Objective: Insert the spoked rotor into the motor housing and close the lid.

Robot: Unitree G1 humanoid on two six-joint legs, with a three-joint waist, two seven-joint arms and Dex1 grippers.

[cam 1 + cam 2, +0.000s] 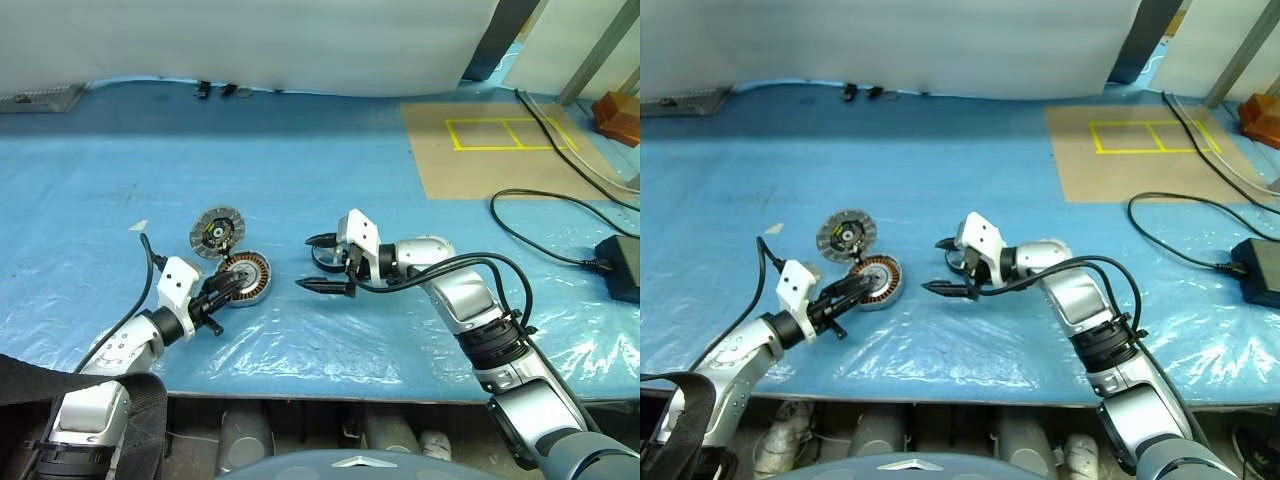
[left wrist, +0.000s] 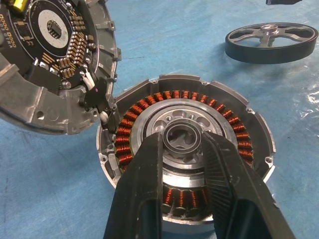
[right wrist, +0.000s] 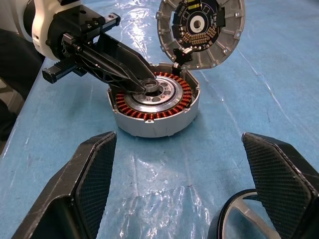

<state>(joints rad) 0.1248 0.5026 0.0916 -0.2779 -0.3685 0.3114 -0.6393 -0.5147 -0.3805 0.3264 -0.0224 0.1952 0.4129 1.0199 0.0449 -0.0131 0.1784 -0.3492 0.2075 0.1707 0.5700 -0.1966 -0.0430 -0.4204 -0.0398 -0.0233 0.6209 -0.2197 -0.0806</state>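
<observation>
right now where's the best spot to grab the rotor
Grip the rotor across its dark outer rim, coming down from above. It lies flat on the sheet with open spokes and a small hub, so the rim gives the right claw, open beside it, two opposed faces.

A blue plastic sheet (image 1: 330, 190) is spread over the surface; on it are laid the motor housing (image 1: 249, 277), with the lid (image 1: 217, 232) touching its far edge, a brown board (image 1: 500, 150) marked with yellow tape, and a black cable (image 1: 540, 245) with its adapter (image 1: 622, 265).

Copper-wound metal motor housing (image 2: 184, 149); glossy plastic sheet (image 1: 330, 150).
</observation>
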